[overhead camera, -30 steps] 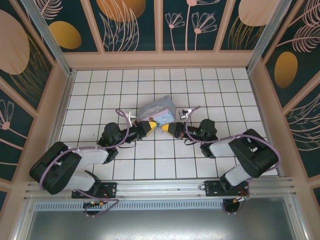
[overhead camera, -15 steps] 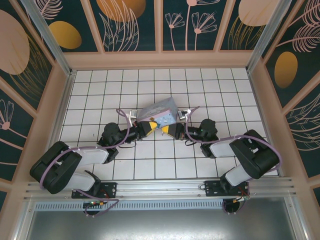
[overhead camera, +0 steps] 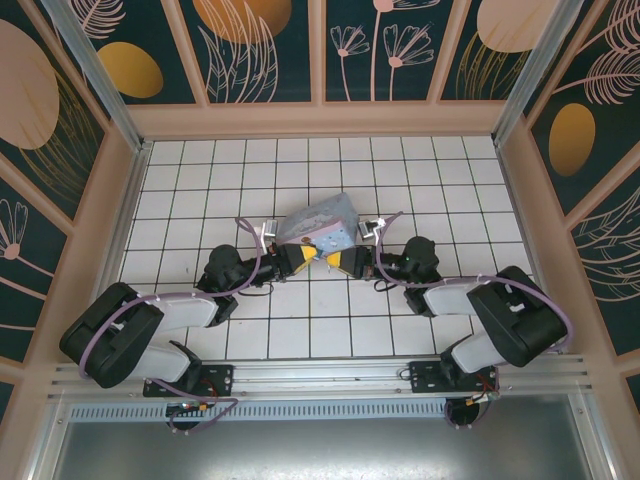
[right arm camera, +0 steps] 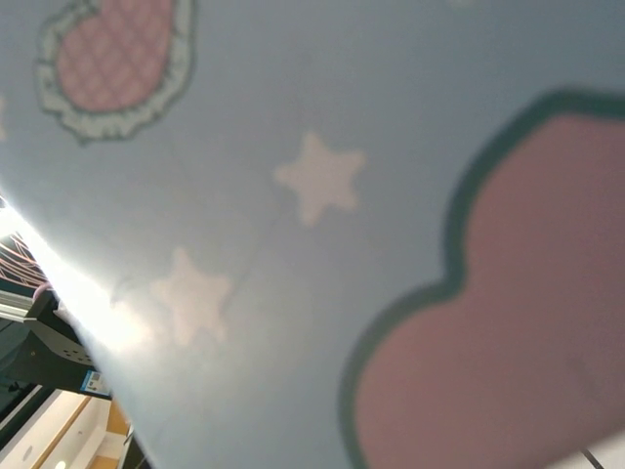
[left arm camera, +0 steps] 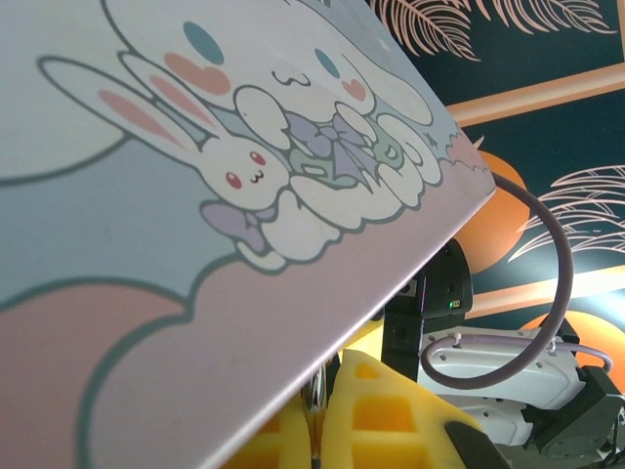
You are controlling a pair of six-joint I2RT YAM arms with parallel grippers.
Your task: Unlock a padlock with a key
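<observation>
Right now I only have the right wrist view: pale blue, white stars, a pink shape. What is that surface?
Observer: The cartoon-print box, lying askew on the white tiled table.
Operator: Where are the claws?
Observer: The left claw and right claw meet tip to tip at the box's near edge.
Operator: Any padlock or key?
Observer: Too small to make out; the left wrist view shows yellow fingers at the edge of the box's bunny-printed face.

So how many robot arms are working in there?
2. The left arm comes from the near-left corner, the right arm from the near-right. Both reach to the pastel cartoon box mid-table. No others seem hidden.
</observation>
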